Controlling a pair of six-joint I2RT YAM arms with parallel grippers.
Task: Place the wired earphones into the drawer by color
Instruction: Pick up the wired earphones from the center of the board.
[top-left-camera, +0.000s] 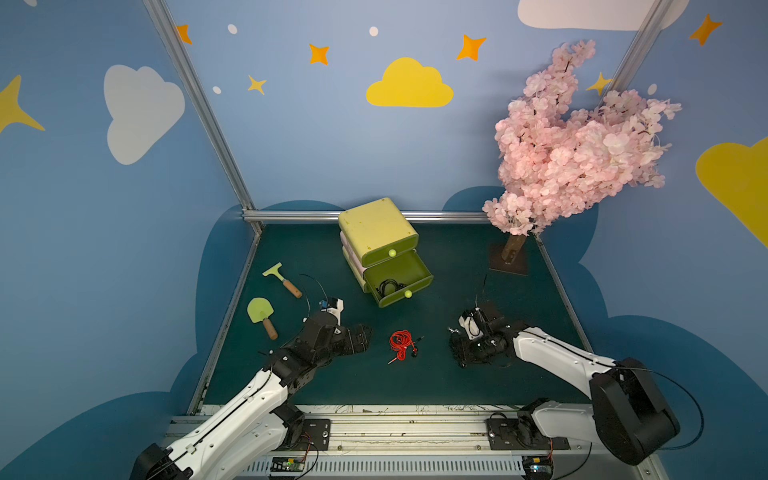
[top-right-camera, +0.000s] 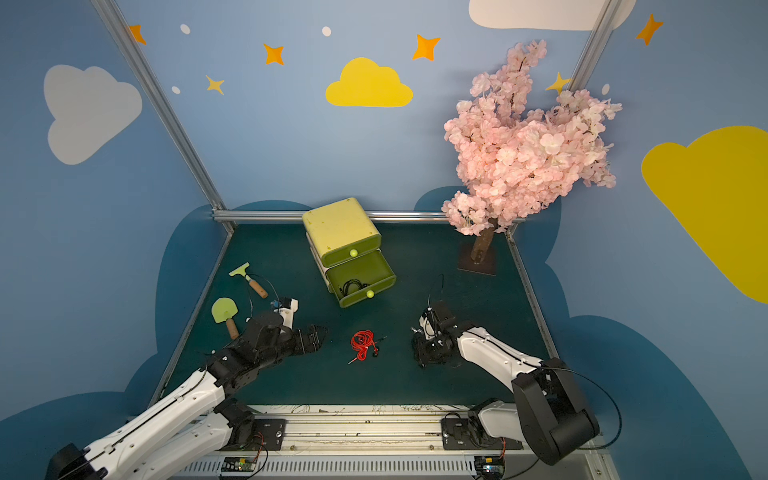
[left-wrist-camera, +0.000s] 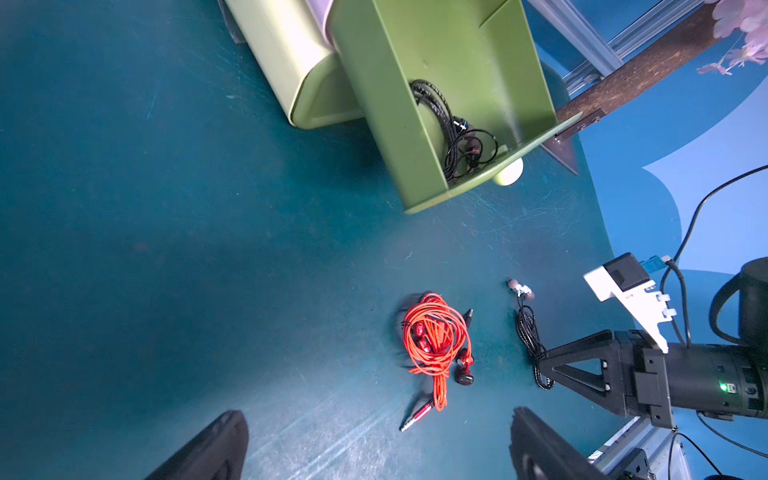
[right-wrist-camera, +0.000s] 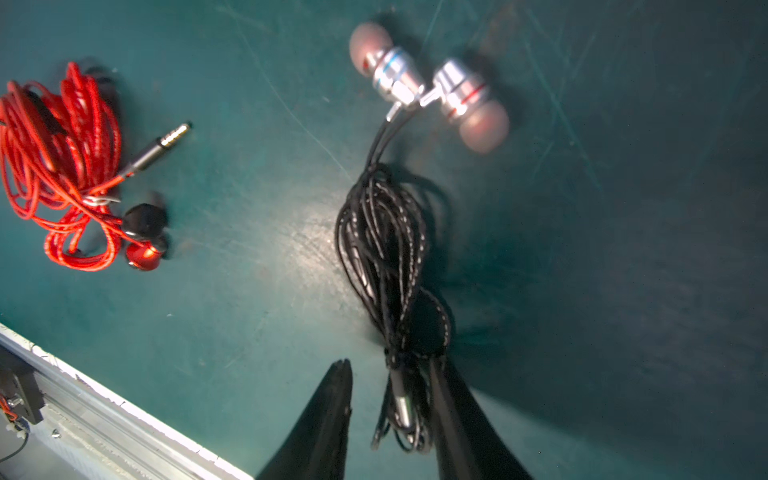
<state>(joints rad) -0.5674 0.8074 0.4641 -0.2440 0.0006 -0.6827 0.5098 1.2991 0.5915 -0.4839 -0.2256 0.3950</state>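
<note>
A red earphone bundle (top-left-camera: 402, 344) (left-wrist-camera: 436, 345) (right-wrist-camera: 62, 166) lies on the green mat between the arms. A black bundle with silver earbuds (right-wrist-camera: 386, 249) (left-wrist-camera: 530, 332) lies to its right. My right gripper (right-wrist-camera: 390, 363) (top-left-camera: 459, 353) straddles this bundle's plug end. One finger touches the cable and the other stands a small gap away. Another black earphone set (top-left-camera: 388, 286) (left-wrist-camera: 453, 133) lies in the pulled-out lower drawer (top-left-camera: 419, 266) (left-wrist-camera: 457, 50). My left gripper (left-wrist-camera: 378, 415) (top-left-camera: 365, 336) hovers wide open and empty, left of the red bundle.
The yellow-green drawer cabinet (top-left-camera: 376, 226) stands at the back centre, its top drawer shut. A green scraper (top-left-camera: 282, 279) and a green shovel (top-left-camera: 262, 316) lie at the left. A pink blossom tree (top-left-camera: 573, 141) stands back right on a brown base (top-left-camera: 509, 259).
</note>
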